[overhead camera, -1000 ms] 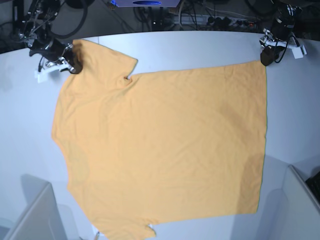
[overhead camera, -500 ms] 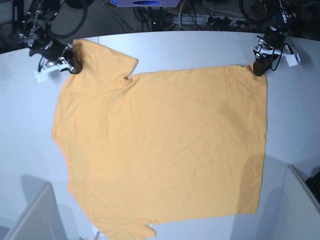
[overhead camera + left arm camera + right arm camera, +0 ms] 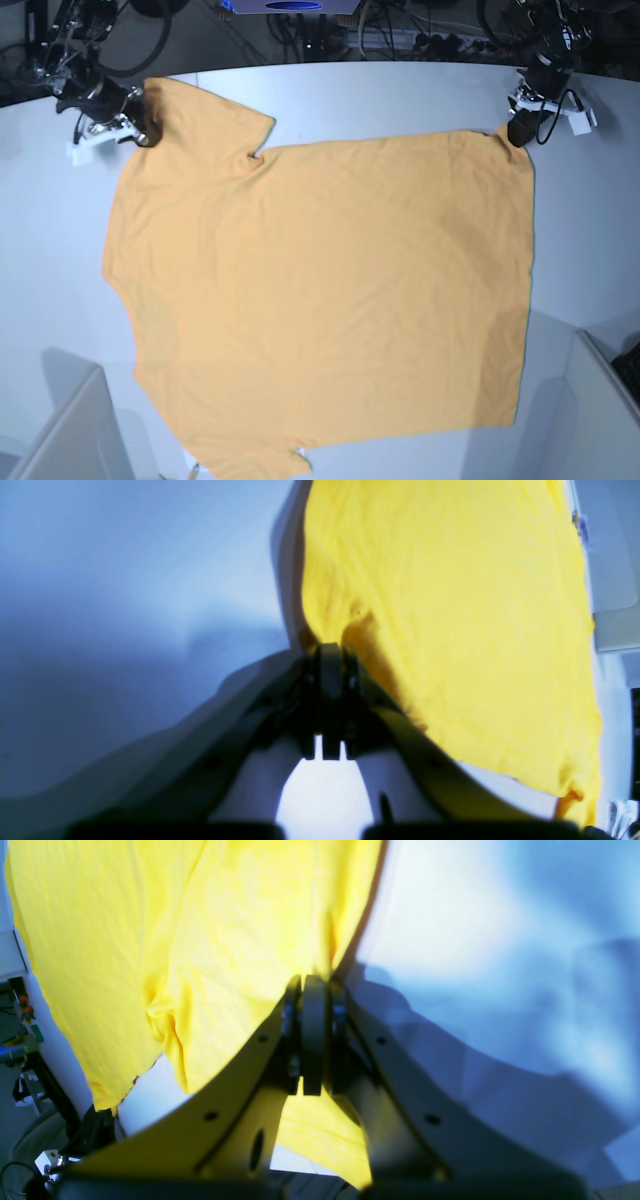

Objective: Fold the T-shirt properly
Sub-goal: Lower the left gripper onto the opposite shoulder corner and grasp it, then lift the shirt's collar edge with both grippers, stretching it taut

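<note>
One T-shirt point(image 3: 320, 300) lies spread nearly flat on the pale surface point(image 3: 400, 95), and two hands work it, one at each far corner. The shirt covers most of the middle of the surface, its sleeve end toward the base view's left and its straight hem running down the right side; fine wrinkles cross the cloth, and one sleeve point(image 3: 215, 115) juts toward the far edge. The left hand point(image 3: 518, 133) sits at the far right corner of the hem in the base view, its jaws pressed together on the fabric, which rises in a small peak there (the left wrist view shows the yellow cloth point(image 3: 450, 605) puckered right at the closed tips point(image 3: 330, 652)). The right hand point(image 3: 142, 128) is at the far left, by the shoulder of the shirt, likewise clamped on the edge; in the right wrist view the cloth point(image 3: 200, 940) gathers into folds at its tips point(image 3: 312, 985) and a bit of it hangs beneath the fingers. Around the shirt, two light grey box corners point(image 3: 70, 430) stand at the near left and near right point(image 3: 600, 400), both off the cloth. Behind the far edge lie dark cables and equipment point(image 3: 300, 25). Nothing rests on top of the shirt. Both arms reach in low from the far side, wrists angled down to the surface.
</note>
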`<action>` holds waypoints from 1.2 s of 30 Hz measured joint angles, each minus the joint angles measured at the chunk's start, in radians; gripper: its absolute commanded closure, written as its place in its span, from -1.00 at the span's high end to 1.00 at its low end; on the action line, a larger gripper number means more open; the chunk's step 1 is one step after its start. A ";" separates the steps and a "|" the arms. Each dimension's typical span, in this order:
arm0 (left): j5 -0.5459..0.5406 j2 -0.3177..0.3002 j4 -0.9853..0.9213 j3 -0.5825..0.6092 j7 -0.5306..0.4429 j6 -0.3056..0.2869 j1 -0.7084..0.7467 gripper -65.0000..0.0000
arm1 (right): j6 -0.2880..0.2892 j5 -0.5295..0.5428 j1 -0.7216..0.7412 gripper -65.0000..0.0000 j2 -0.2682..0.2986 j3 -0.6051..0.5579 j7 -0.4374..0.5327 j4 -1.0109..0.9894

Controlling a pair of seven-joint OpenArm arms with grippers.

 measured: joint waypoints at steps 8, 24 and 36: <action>0.105 0.001 0.181 0.002 0.019 0.015 0.081 -1.00 | -0.015 -0.024 -0.056 -1.00 -0.003 0.000 0.048 0.060; 0.234 0.001 0.369 -0.003 0.019 0.007 0.230 -1.00 | -0.021 -0.033 -0.195 -1.00 -0.008 0.000 0.035 0.298; 0.232 -0.003 0.481 -0.003 0.019 0.007 0.276 -1.00 | -0.022 -0.042 -0.206 -1.00 -0.009 0.000 0.021 0.344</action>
